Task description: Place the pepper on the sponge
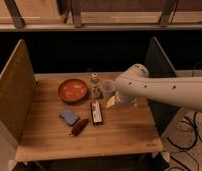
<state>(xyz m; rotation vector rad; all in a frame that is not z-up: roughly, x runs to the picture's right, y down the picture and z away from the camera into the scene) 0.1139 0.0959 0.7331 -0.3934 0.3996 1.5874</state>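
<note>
The pepper point(79, 126), slim and dark red, lies on the wooden table point(119, 132) near its front edge. It sits just right of and below the sponge point(69, 116), a small blue-grey pad, and their near ends almost touch. My white arm point(164, 90) reaches in from the right. Its gripper point(115, 100) hangs over the middle right of the table, well to the right of the pepper and sponge, and the arm's end largely hides it.
A round orange-red bowl point(72, 90) stands behind the sponge. A flat red-and-black packet point(96, 111) lies right of the pepper. A small white bottle point(95, 85) and a pale cup point(109, 89) stand by the gripper. Upright boards point(14, 90) wall both table sides.
</note>
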